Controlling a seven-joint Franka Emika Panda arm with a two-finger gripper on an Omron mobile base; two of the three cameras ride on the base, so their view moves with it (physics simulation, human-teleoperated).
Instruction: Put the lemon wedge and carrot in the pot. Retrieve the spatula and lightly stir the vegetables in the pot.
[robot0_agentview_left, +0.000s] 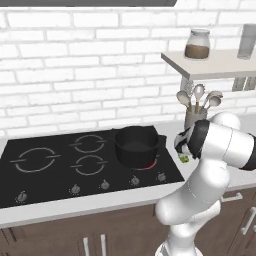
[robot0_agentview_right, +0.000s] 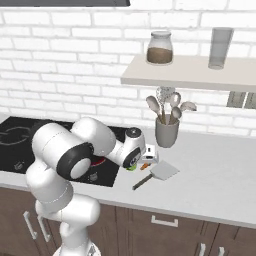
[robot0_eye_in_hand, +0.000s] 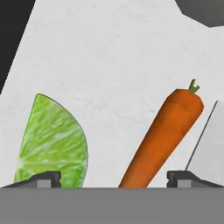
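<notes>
Two vegetables lie on the pale counter in the hand view: lemon wedge at lower left, carrot right of centre, apart. Gripper low over them, jaws spread wide, holding nothing; carrot between the fingertips. Pot on the hob, centre of the left base view. Spatula flat on the counter, centre of the right base view.

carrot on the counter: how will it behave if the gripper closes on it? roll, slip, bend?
The carrot looks round and tapered, lying flat on the counter, so it may roll sideways if nudged off-centre. Its taper could let it slide along the fingers toward the thin end. It looks solid and small, so probably stiff and light.
</notes>
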